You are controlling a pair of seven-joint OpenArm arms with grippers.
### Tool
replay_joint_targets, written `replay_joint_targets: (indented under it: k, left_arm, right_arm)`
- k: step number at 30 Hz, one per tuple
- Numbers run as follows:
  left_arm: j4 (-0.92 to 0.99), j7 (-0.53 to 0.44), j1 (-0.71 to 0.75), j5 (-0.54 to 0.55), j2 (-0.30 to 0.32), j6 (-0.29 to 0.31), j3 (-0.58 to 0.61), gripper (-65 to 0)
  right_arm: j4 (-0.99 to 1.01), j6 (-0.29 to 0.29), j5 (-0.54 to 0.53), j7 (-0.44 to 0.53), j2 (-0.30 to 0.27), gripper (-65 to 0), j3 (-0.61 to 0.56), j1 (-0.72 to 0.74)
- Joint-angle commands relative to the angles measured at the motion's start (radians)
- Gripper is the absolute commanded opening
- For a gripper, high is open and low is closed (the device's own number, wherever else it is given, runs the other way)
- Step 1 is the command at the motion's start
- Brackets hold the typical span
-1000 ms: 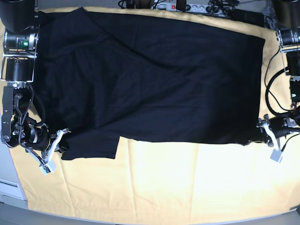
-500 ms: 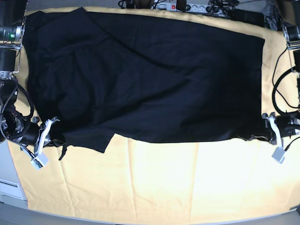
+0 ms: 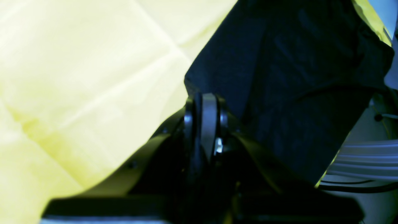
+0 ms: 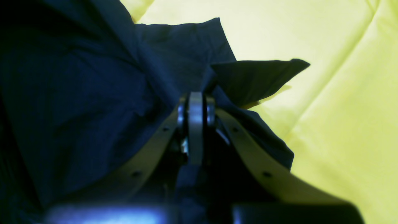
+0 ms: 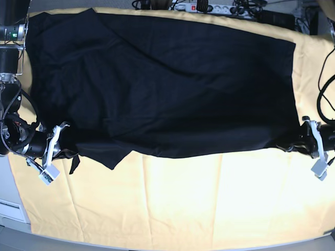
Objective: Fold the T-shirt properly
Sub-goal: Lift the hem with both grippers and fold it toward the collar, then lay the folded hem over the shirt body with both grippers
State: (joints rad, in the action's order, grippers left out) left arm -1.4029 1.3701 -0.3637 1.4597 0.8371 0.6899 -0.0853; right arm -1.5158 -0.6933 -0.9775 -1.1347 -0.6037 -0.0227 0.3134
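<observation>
T-shirt (image 5: 167,83): black, spread wide over the far half of the yellow cloth (image 5: 172,204) that covers the tabletop; near edge runs across the middle, sagging between the two arms.
Left gripper (image 5: 306,140): at the shirt's near corner on the base view's right; fingers (image 3: 209,118) clenched flat together on that cloth corner.
Right gripper (image 5: 58,141): at the opposite near corner, on the base view's left; fingers (image 4: 196,115) pinched tight on bunched black fabric, a small flap sticking out beside them.
Power strip (image 5: 201,7): beyond the far edge, with cables.
Near half of cloth: creased.
</observation>
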Motion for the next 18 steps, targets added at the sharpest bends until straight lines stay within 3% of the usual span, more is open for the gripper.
replay_joint_targets:
  k: [1, 18]
  left_arm:
    - [-0.011, -0.006, -0.023, 0.024, 0.027, 0.008, -0.008, -65.0]
    - [-0.011, -0.023, 0.068, 0.024, 0.095, 0.008, -0.008, -65.0]
  right_arm:
    - [-0.015, -0.005, -0.020, 0.014, -0.024, -65.0, 0.010, 0.027]
    - [-0.034, -0.005, -0.240, -0.062, -0.082, -65.0, 0.011, -0.024]
